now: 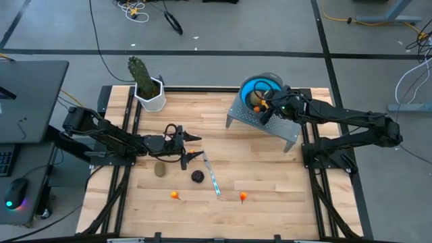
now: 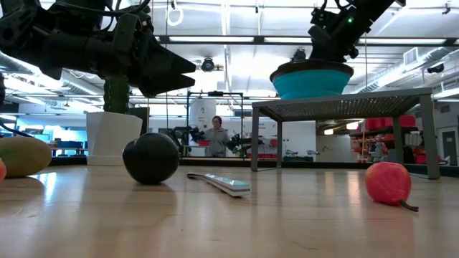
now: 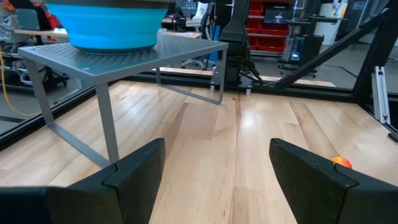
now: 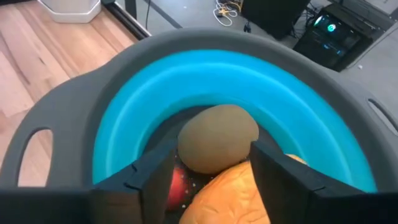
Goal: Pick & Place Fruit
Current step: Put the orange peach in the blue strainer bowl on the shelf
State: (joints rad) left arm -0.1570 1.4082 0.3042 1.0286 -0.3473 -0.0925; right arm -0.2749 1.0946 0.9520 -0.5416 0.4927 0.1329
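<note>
My right gripper [image 4: 212, 163] reaches down into the blue bowl [image 4: 124, 106] on the grey mesh stand [image 1: 270, 121], open over an olive-brown oval fruit [image 4: 217, 137]. Under it lie the yellow oblong [image 4: 230, 196] and a small orange piece [image 4: 178, 184]. My left gripper [image 1: 200, 148] hovers open and empty over the table's left middle. On the wood rest the second olive-brown oval [image 1: 160, 169], the dark purple ball [image 1: 197, 177] and two tiny orange fruits [image 1: 175, 196] [image 1: 243, 196]. The olive-brown oval lies loose in the bowl, my right gripper's fingers open. The fingers come from above, slanting down into the bowl. The oval lies past the fingertips. Whether it rests on the yellow oblong below cannot be told.
A slim silvery-blue knife [image 1: 211, 174] lies right of the purple ball. The green cactus in its white pot [image 1: 151, 98] stands at the far left corner. The stand's legs [image 3: 106, 130] rise ahead of my left gripper. A person [image 2: 217, 136] stands far off in the room.
</note>
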